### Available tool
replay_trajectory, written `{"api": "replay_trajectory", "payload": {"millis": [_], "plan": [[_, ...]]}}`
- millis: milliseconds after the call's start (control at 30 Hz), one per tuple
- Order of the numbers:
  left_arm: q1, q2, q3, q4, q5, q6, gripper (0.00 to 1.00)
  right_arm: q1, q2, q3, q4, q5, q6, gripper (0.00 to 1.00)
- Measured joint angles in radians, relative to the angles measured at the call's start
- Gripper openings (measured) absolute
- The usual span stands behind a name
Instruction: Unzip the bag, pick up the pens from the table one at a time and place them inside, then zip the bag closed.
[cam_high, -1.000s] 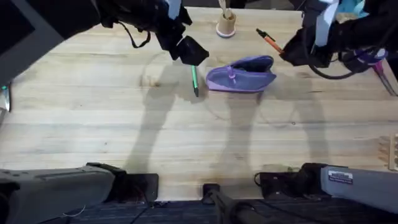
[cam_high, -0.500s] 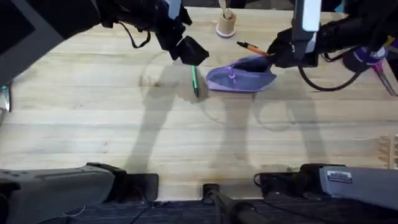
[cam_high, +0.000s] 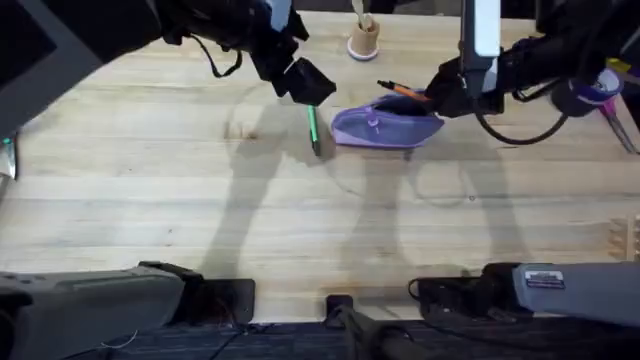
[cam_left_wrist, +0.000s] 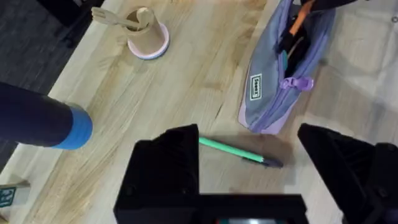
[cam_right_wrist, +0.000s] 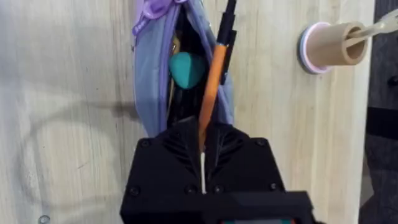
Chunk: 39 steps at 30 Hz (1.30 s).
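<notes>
The right gripper (cam_right_wrist: 202, 140) pinches the orange pen (cam_right_wrist: 211, 81) just above the unzipped bag (cam_high: 388, 122), whose dark inside shows 1 teal object (cam_right_wrist: 186, 68) among other things. The left gripper (cam_left_wrist: 249, 162) hangs spread over the green pen (cam_high: 313, 128), which lies on the table (cam_high: 200, 220) just beside the bag's end, its top hidden under the fingers.

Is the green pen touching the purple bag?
Apart. The left wrist view shows bare table between the green pen and the bag; overhead shows the same gap.
</notes>
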Motion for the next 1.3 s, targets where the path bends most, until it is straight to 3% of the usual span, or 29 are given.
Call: {"api": "replay_trajectory", "payload": {"millis": [733,800,833,900,933,1300], "plan": [[0.000,0.000,0.000,-0.001,0.000,0.000,0.993,0.020,0.177,0.000,0.041,-0.006,-0.068,0.055],[0.000,0.000,0.000,-0.001,0.000,0.000,0.993,0.020,0.176,0.000,0.041,-0.008,-0.070,0.159],[0.000,0.000,0.000,-0.001,0.000,0.000,0.993,0.022,0.177,0.000,0.042,-0.008,-0.070,0.570],[0.000,0.000,0.000,-0.001,0.000,0.000,0.993,0.026,0.177,0.000,0.039,-0.008,-0.070,0.869],[0.000,0.000,0.000,-0.001,0.000,0.000,0.993,0.031,0.177,0.000,0.037,-0.007,-0.073,0.960],[0.000,0.000,0.000,-0.001,0.000,0.000,0.993,0.089,0.177,0.000,0.053,0.014,-0.082,0.995]]}}
